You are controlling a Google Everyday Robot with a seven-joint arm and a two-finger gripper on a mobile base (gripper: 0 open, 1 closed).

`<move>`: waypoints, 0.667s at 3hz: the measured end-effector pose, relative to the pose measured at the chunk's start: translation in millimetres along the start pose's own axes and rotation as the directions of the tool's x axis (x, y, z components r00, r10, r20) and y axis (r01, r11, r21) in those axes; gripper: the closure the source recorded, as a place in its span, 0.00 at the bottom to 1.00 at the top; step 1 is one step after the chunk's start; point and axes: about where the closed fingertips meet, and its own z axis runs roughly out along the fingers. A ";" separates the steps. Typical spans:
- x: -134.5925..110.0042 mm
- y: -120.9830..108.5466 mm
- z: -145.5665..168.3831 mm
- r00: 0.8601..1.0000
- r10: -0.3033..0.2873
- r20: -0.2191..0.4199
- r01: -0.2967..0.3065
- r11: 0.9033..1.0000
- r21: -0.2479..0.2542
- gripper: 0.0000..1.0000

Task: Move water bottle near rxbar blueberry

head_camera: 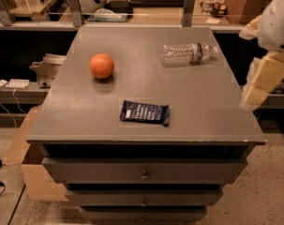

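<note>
Approach looks to be the step in hand in the camera view. The water bottle (188, 53) lies on its side on the desk (212, 107), untouched. It is beyond the rxbar blueberry (145, 112) and to its right, well apart from it, with its cap pointing right.

The pincer (263, 81) hangs off the desk's right edge, farther right of the rxbar blueberry than the bottle is, and touches nothing. It is spread wide open. Left to right, the bottle sits between the bar and the pincer.

The next move, I judge, calls for bringing the pincer inward over the bottle's body, lining it up across the bottle's long axis, then lowering to grip. An orange fruit (101, 65) rests beyond the bar to its left, out of the likely path.
</note>
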 end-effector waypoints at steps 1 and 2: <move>-27.7 -52.9 16.0 0.996 -0.066 0.056 0.064 0.998 0.022 0.00; -61.7 -98.0 38.0 0.988 -0.127 0.093 0.124 0.991 0.042 0.00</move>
